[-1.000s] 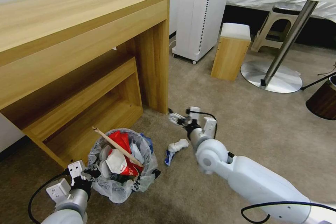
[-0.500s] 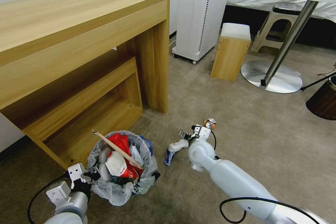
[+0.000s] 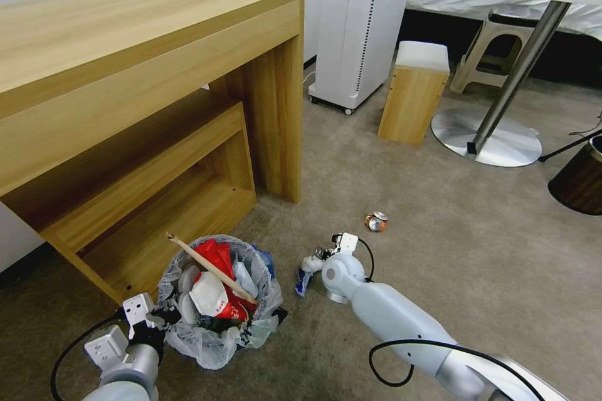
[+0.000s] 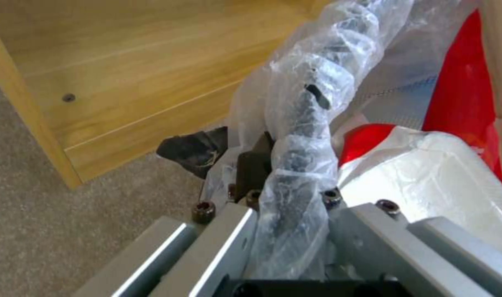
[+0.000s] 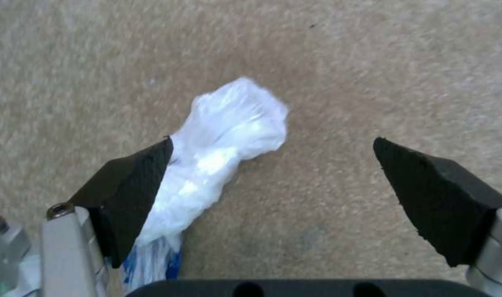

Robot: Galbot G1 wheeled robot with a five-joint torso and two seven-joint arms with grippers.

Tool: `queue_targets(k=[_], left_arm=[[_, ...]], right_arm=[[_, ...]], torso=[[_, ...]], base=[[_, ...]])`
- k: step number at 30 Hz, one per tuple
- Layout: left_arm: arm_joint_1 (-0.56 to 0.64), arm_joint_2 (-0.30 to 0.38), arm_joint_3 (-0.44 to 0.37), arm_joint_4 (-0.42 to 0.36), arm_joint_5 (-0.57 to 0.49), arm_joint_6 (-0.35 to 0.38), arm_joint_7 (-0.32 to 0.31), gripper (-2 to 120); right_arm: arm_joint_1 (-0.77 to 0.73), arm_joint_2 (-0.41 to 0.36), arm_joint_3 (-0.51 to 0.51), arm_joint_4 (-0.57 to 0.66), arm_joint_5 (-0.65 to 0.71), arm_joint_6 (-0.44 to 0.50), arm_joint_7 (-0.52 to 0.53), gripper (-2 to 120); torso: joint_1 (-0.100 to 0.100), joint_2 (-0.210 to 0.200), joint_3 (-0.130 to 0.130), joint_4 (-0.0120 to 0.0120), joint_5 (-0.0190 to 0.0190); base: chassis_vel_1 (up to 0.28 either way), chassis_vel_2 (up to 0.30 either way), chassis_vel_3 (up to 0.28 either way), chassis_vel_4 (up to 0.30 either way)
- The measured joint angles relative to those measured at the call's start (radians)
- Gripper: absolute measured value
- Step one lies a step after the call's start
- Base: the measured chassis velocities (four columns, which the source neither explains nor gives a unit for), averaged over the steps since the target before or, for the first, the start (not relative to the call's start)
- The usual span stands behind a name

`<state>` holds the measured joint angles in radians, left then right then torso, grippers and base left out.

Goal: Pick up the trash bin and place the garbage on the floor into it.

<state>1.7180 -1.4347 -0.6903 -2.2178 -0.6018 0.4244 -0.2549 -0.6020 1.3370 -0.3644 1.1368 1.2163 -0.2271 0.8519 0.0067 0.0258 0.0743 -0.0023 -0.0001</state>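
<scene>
Trash bin [image 3: 207, 348]: parked on the beige floor [image 3: 476, 232] right by the foot of the wooden desk [image 3: 150, 44], already stuffed with red wrappers and a wooden stick [image 3: 210, 265] poking out over the rim. Pretty full, so worth aiming drops at the side away from the stick.

Left claw [image 3: 157, 316]: clenched on the bin's bag-covered rim, plastic bunched up between the pads in the left wrist view [image 4: 287, 181]. Nothing to do there except hold steady and keep the bin from tipping.

Right claw [image 3: 320, 254]: down low over the carpet, released and spread wide in the right wrist view [image 5: 273, 165]. One pad right up against the crumpled white wrapper [image 5: 224, 136], the other well apart from it on bare carpet. So, off-centre. Better to slide sideways a touch and get the wad between both pads before squeezing, otherwise probably just nudging it along the floor. Soft and squashy too, so go low, nearly brushing the pile, and close fully.

Blue-white part [image 3: 303, 282]: the other end of the same plastic wrapper. Fine if both ends come up together, but no dragging.

Crushed can [image 3: 376, 221]: a bit farther out on the carpet, untouched, one for later.
</scene>
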Motion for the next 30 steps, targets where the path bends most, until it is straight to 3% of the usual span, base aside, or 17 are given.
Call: queue_targets(k=[7, 19, 30], left_arm=[[-0.010, 0.011, 0.004, 0.003, -0.008, 0.002, 0.000, 0], [-0.029, 0.040, 0.027, 0.026, -0.029, 0.002, 0.001, 0], [-0.027, 0.042, 0.029, 0.030, -0.033, 0.001, 0.003, 0]], right_arm=[[0.010, 0.020, -0.043, -0.063, -0.073, 0.007, -0.096, 92], [0.032, 0.070, -0.088, -0.167, -0.159, 0.011, -0.143, 92], [0.034, 0.100, -0.088, -0.174, -0.191, 0.027, -0.148, 92]], torso=[[0.000, 0.000, 0.000, 0.0000, 0.0000], [0.000, 0.000, 0.000, 0.0001, 0.0001], [0.000, 0.000, 0.000, 0.0001, 0.0000]], base=[[0.000, 0.000, 0.000, 0.000], [0.000, 0.000, 0.000, 0.000], [0.000, 0.000, 0.000, 0.000]])
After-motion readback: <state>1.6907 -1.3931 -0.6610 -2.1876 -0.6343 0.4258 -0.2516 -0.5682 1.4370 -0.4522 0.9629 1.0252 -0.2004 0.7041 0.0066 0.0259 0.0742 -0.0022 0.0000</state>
